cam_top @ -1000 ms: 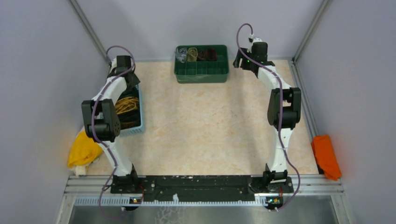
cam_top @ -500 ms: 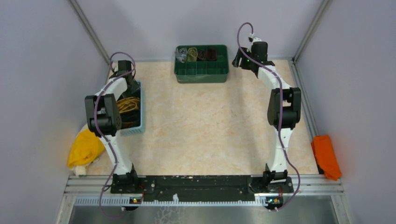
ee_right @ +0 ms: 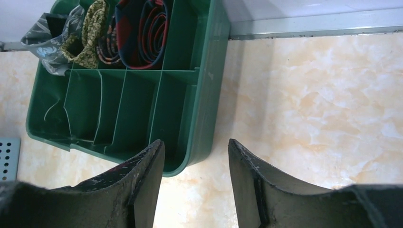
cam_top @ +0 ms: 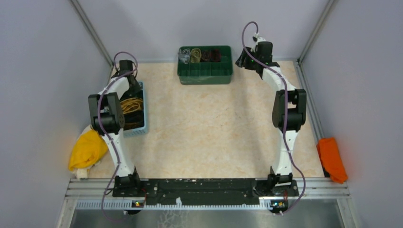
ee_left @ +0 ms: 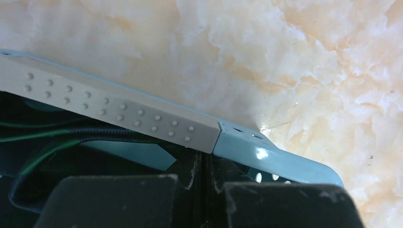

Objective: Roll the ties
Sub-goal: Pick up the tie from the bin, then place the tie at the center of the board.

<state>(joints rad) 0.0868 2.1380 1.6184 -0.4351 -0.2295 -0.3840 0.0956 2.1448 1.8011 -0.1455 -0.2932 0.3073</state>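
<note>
Cloth ties [ee_right: 135, 38], glossy plastic bin [ee_right: 206, 80]

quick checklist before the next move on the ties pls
1. Left pincer shut: ok, its fingers meet just inside the blue basket, by the rim.
2. Tie caught between those fingers: cannot tell. The dark green tie lies beside them and no fabric shows at the tips.
3. Right pincer open and empty: ok, it hangs just off the right side of the green tray.
4. Free tray compartments: ok. The near row is empty and rolled ties sit in the far row.
5. Ties left to roll: ok, a yellow tie shows in the basket.
</note>
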